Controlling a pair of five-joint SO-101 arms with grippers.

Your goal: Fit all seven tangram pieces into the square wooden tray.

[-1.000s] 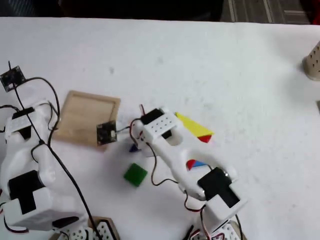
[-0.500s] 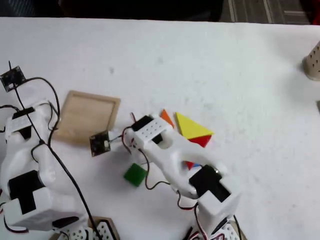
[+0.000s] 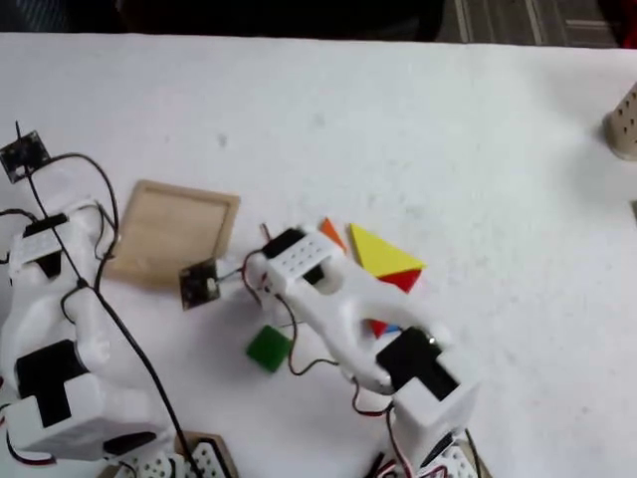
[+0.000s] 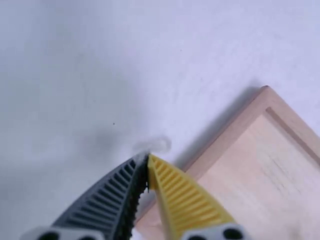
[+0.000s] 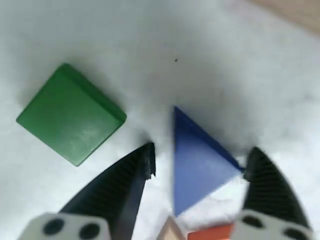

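In the right wrist view my right gripper [image 5: 200, 152] is open, its black fingers [image 5: 125, 185] on either side of a blue triangle [image 5: 200, 160] lying on the white table. A green square [image 5: 70, 120] lies just beside it, and an orange piece [image 5: 210, 232] peeks in under the wrist. From above, the right arm [image 3: 299, 261] stands between the green square [image 3: 269, 349] and the yellow triangle [image 3: 383, 254], orange piece [image 3: 331, 234] and red piece [image 3: 400, 281]. The wooden tray [image 3: 169, 234] holds nothing. My left gripper [image 4: 146, 161] is shut just off the tray's corner [image 4: 260, 165].
The left arm [image 3: 50, 299] stands beside the tray's left side, with cables looping over the table. A red and blue piece [image 3: 383, 327] shows under the right arm. A perforated beige object [image 3: 622, 124] sits at the far right edge.
The right arm swung left and lower toward the green square, uncovering the orange piece and covering the blue triangle from above. In the last half second it barely moved. The left arm kept still.
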